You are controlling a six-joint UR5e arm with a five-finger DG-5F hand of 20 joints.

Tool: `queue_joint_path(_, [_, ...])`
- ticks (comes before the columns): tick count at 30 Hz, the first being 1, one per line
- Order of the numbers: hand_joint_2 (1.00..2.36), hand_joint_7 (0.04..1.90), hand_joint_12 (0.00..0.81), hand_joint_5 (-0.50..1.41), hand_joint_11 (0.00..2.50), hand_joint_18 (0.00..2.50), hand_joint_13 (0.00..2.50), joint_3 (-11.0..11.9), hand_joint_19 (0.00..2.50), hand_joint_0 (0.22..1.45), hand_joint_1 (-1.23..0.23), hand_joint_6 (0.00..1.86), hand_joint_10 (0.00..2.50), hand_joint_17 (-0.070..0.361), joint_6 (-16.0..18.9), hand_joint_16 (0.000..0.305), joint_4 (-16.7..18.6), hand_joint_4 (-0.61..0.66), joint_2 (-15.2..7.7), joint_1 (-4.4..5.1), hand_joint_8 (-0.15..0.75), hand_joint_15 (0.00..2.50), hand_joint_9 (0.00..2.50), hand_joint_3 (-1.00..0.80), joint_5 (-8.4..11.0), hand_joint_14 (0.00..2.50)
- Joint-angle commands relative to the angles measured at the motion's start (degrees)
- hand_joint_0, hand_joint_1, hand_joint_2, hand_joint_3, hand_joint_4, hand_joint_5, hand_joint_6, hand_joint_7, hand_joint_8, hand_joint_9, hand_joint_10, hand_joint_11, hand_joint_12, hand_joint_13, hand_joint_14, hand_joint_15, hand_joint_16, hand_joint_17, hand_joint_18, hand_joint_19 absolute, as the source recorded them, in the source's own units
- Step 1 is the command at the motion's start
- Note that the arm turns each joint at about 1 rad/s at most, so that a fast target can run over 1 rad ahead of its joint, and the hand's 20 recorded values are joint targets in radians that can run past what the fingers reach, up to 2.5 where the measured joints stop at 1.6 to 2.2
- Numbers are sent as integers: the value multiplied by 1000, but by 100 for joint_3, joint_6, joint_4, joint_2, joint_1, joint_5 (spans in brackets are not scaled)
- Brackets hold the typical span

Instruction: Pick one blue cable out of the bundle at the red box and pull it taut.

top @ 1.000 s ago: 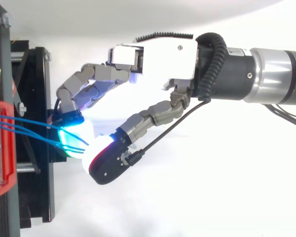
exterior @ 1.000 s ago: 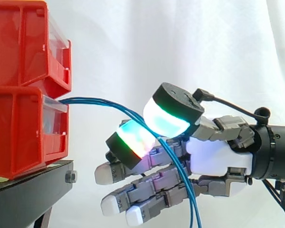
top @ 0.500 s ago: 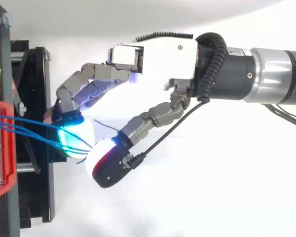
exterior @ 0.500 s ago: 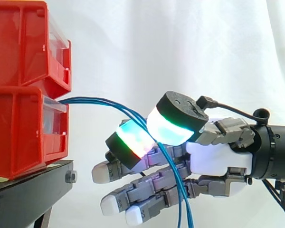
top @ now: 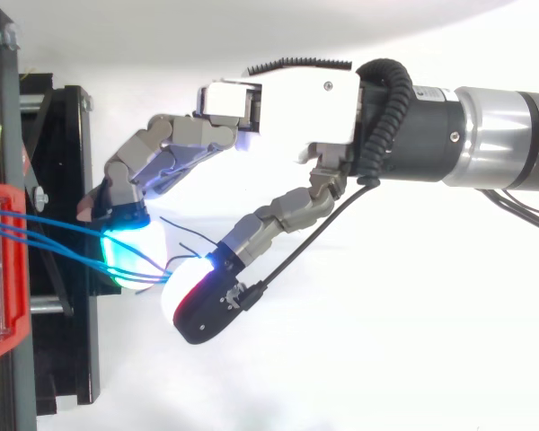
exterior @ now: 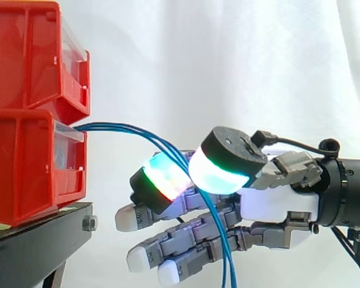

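Thumb and fingers (exterior: 162, 180) of the hand (exterior: 276, 201) are closing further, pinching the blue cables (exterior: 120, 126); probably several are getting caught, risking tautening the whole bundle.

Bundle of thin blue cables (exterior: 123, 127), several strands, coming out of the front of the lower red box (exterior: 24, 171) of two stacked, running level to the right, arcing downward, pinched between the glowing pads of the hand (exterior: 276, 201), hanging slack below it
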Motion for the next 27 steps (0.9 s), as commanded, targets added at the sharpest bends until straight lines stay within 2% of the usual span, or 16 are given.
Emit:
queue_joint_path(1, [1000,900,324,-214,263,575,512,-1,172,760,-988,910,4,105,0,47,0,-93,0,0,153,172,522,-500,4,7])
queue_joint_path(5, [1000,869,325,-228,278,576,510,-1,173,750,-1002,919,4,104,-9,46,0,-69,0,0,154,177,502,-500,4,7])
queue_joint_path(10, [1000,861,328,-225,300,567,506,-1,206,655,-988,917,5,104,-9,46,0,-50,0,0,168,194,520,-500,4,8])
queue_joint_path(13, [1000,881,337,-208,318,551,510,-1,238,569,-917,906,9,108,-9,48,0,-41,0,0,186,205,564,-500,4,8])
queue_joint_path(15, [1000,904,340,-193,313,553,524,-1,251,544,-800,898,5,110,-9,49,0,-46,0,0,199,216,614,-500,4,8])
queue_joint_path(20, [1002,971,331,-177,323,546,552,-1,287,608,-716,892,6,105,-9,47,0,-71,0,0,204,227,678,-478,4,9])
queue_joint_path(24, [1013,1011,329,-180,346,575,578,-1,295,643,-767,921,6,106,-9,47,0,-83,0,0,217,239,702,-293,4,11])
queue_joint_path(27, [1013,1028,336,-182,372,607,593,8,279,693,-808,934,7,107,-9,48,0,-93,0,0,229,236,703,-292,13,11])
